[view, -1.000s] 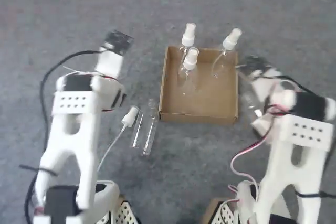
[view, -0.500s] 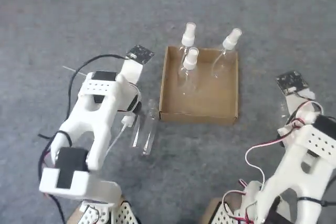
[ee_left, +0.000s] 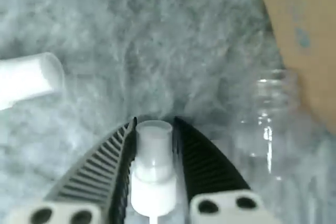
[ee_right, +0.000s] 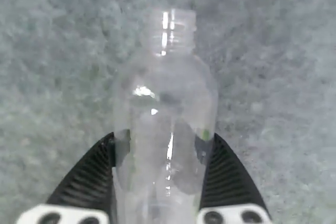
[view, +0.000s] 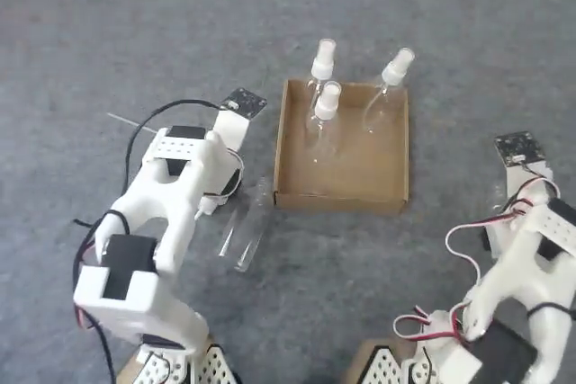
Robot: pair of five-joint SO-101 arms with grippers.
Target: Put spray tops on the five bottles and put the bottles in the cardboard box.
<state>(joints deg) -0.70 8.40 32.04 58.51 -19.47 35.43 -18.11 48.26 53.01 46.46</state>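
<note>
1. Three clear plastic bottles fitted with white spray tops (view: pixel 327 101) were already in the shallow brown cardboard box (view: pixel 342 188) at the centre of the high view. By my count, that part of the job was done.
2. Two bottles had no tops. One clear uncapped bottle (view: pixel 247 233) lay on its side on the grey fuzzy desk (view: pixel 387 258), just beside the box's lower left corner. The other was in the right arm's grasp at the right edge of the frame.
3. Left to do, as I judged it, were capping both of these bottles and moving them into the box, so the task looked a little over halfway along.
4. The left end effector (ee_left: pixel 153 124) was closed narrowly on a loose white spray top (ee_left: pixel 152 171), with one ribbed black finger against each side of it. It was low over the desk, near the open neck of the lying bottle (ee_left: pixel 265 124), with the box wall (ee_left: pixel 304 30) just beyond.
5. The right end effector (ee_right: pixel 163 141) was closed around the body of the second clear uncapped bottle (ee_right: pixel 165 93). Its fingers pressed the bottle's sides, and the threaded neck pointed away from the wrist.
6. The right arm and its bottle were well apart from the box and from the left arm.
</note>
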